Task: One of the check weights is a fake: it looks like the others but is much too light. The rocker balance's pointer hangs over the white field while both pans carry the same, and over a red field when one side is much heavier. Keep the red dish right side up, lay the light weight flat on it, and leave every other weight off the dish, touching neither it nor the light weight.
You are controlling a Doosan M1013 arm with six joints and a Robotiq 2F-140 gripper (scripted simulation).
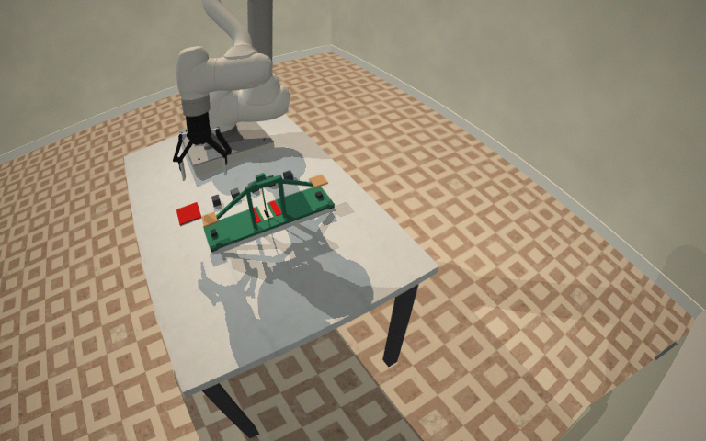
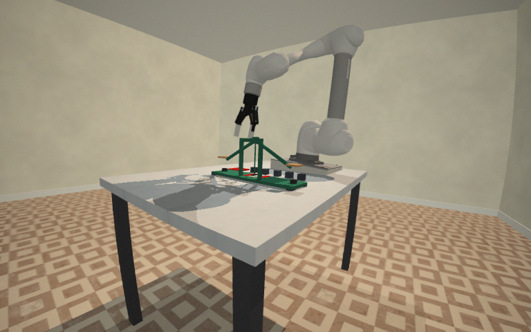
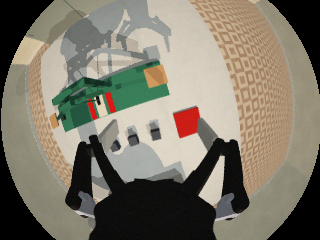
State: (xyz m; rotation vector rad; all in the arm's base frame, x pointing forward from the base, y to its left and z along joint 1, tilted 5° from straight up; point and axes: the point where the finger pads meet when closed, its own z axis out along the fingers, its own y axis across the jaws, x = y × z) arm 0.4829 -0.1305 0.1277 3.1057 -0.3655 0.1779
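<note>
1. One arm, gripper [image 1: 202, 157] fingers spread wide, nothing between them; it hangs high above the table [image 1: 312, 290], on the arm-base side of the green rocker balance [image 1: 270, 218].
2. Red dish [image 1: 188, 213] lies flat, just beside one of the balance's tan pans [image 1: 209, 219], nothing on it.
3. Dark check weights [image 1: 235, 193] stand in a loose row between the balance and the arm's base; a few show, exact count hard to tell. Two more dark blocks sit on the green base board, one near each end; cannot tell if they are weights or fittings.
4. Beam is level, both pans at about the same height; pointer position too small to read.
5. Judgement: no weighing started, step in hand is reaching for a first weight.
6. To do it well: come straight down over one weight, fingers straddling it, well apart from its neighbours and the beam; grip it square so it sets flat on a pan.
</note>
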